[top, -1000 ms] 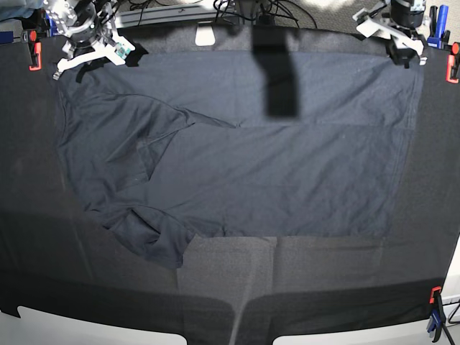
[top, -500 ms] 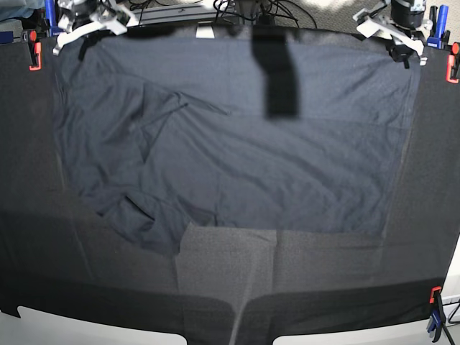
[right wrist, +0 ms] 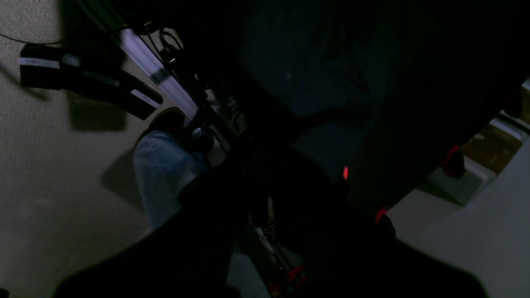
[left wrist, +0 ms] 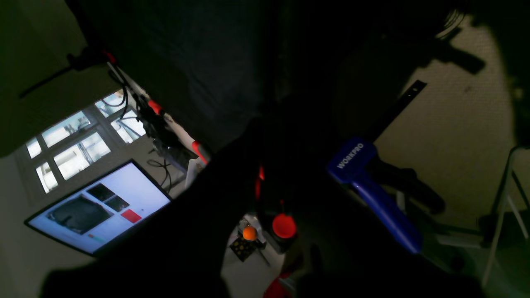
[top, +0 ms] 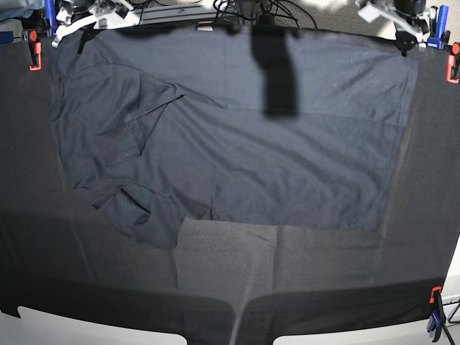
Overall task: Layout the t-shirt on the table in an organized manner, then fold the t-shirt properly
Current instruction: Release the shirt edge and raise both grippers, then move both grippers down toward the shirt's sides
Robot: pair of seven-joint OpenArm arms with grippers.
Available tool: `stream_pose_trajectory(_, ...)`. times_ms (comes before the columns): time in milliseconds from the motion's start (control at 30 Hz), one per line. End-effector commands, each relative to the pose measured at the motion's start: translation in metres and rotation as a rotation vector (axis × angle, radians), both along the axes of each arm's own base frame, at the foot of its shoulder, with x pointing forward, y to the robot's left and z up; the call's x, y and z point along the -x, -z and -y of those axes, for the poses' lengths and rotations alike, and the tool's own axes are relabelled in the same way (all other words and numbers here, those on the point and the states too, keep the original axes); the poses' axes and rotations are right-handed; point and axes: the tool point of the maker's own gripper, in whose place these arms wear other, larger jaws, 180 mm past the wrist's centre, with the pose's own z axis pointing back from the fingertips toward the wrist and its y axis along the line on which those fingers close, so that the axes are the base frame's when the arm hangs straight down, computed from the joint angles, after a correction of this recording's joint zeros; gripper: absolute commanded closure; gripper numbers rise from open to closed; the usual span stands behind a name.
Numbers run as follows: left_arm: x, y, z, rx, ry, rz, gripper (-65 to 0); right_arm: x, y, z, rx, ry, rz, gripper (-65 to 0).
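Spreading stage: both pincers, left [top: 399,21] and right [top: 90,16], clamped on t-shirt [top: 237,136] far edge at counter [top: 431,180] back; near sleeve bunched, folding not begun.

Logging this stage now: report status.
Both grippers shut, left gripper and right gripper pinching far corners of the dark navy-grey fabric t-shirt. Sleeve side rumpled. Nothing in the way.

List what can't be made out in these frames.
- Base view: both grippers' upper parts, cut off by the top edge; the t-shirt far edge runs up to the jaws.
- Left wrist view: the left gripper, lost in dark silhouette.
- Right wrist view: the right gripper, underexposed too.
- Base view: collar and neck label, lost in the bunched folds.
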Motion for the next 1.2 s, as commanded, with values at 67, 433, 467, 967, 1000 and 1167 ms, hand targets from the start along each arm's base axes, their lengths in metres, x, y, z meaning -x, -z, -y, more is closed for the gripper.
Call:
stream_pose_trajectory(67,-0.010,-0.015,-0.001,0.021,-0.011,0.091,0.0,-0.004,-0.006,0.004,0.018,0.005,0.025,0.0)
stream_pose_trajectory(433,-0.012,-0.019,-0.003,0.025,-0.033,0.120,-21.6,-0.021,-0.025,-0.018,-0.058,0.007,0.103,-10.6)
stream_pose_trajectory(467,-0.012,-0.019,-0.005,0.020,-0.040,0.121,-21.6,-0.023,-0.027,-0.023,-0.074,0.008,0.108,-10.6)
stream_pose_trajectory(967,-0.021,-0.055,-0.022,0.011,-0.252,0.253,-21.6,0.019,-0.021,-0.084,-0.216,-0.077,-0.008,-22.9)
stream_pose_trajectory(1000,-0.024,-0.057,-0.019,0.026,-0.243,0.263,-21.6,0.016,-0.023,-0.085,-0.215,-0.079,0.020,-22.9)
stream_pose_trajectory(1167,-0.057,-0.082,-0.003,0.112,-0.227,0.382,-21.6,-0.038,-0.051,-0.082,-0.214,-0.019,0.333,-22.9)
